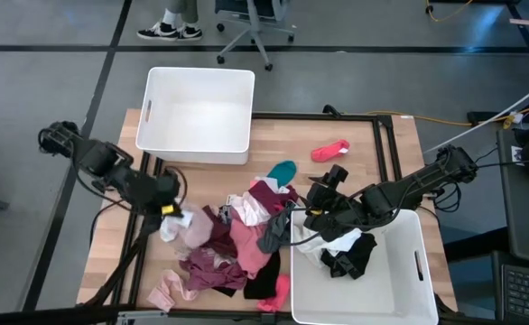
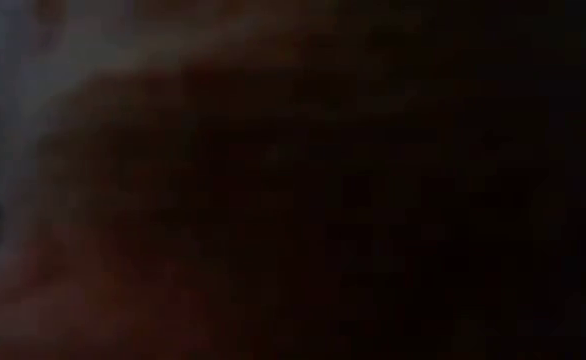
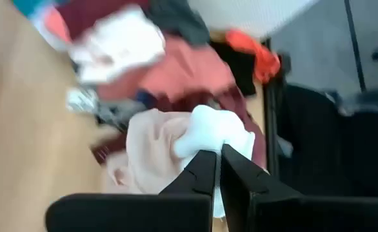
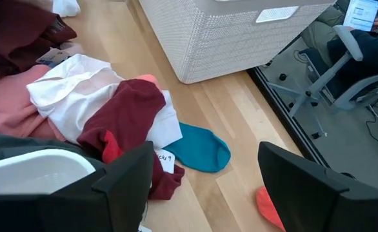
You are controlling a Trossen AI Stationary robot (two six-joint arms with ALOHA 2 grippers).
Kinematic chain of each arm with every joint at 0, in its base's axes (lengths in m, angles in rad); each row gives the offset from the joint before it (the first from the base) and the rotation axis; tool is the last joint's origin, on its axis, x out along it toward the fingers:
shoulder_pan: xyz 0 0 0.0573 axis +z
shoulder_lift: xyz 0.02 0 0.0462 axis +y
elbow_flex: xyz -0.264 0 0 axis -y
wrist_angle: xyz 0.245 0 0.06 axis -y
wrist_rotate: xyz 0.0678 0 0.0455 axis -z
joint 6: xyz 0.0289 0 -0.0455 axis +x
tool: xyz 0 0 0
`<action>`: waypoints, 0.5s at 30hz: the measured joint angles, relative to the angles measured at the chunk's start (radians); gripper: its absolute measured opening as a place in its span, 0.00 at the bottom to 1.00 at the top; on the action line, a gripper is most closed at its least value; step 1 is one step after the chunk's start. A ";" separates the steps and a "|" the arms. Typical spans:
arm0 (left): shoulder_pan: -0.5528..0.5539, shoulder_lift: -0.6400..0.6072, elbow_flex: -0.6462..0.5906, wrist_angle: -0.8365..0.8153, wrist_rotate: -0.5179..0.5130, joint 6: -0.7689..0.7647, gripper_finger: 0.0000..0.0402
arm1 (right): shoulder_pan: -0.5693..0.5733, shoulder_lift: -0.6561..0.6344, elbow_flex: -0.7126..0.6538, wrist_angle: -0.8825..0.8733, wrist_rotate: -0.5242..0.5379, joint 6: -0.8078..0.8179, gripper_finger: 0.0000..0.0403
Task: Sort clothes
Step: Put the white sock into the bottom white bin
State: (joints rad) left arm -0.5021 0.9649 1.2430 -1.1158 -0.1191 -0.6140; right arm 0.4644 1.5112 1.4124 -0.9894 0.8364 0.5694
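Left gripper (image 3: pixel 216 169) pinched tight on a white garment (image 3: pixel 211 132) at the near edge of the clothes pile (image 1: pixel 233 239), a pick under way; next, lift and carry to the empty bin (image 1: pixel 195 116) beyond. Right gripper (image 4: pixel 205 174) spread wide, teal sock (image 4: pixel 202 148) just ahead

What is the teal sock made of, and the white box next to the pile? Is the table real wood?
The teal sock looks like soft, matte knit cloth, lying limp. The white bin seems to be hard plastic with a fine dotted wall. The table shows pale wood grain, maybe real wood, maybe laminate.
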 joint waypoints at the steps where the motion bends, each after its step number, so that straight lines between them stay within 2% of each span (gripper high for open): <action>1: 0.013 -0.006 0.000 0.016 -0.011 0.026 0.02 | 0.000 0.000 0.000 0.000 0.000 0.000 0.70; 6: 0.060 -0.012 0.000 0.068 -0.056 0.148 0.02 | 0.000 0.000 0.000 0.006 0.000 0.000 0.70; 9: 0.081 -0.012 0.000 0.102 -0.120 0.229 0.02 | 0.000 0.000 0.000 0.020 0.001 0.000 0.70; 12: 0.100 -0.012 0.000 0.187 -0.168 0.320 0.02 | 0.000 0.000 0.000 0.041 0.011 -0.005 0.70; 15: 0.115 -0.012 0.000 0.309 -0.174 0.431 0.02 | 0.000 0.000 0.000 0.099 0.017 -0.046 0.70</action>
State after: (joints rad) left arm -0.3870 0.9527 1.2430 -0.8067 -0.2930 -0.1834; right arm 0.4644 1.5112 1.4124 -0.8901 0.8536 0.5236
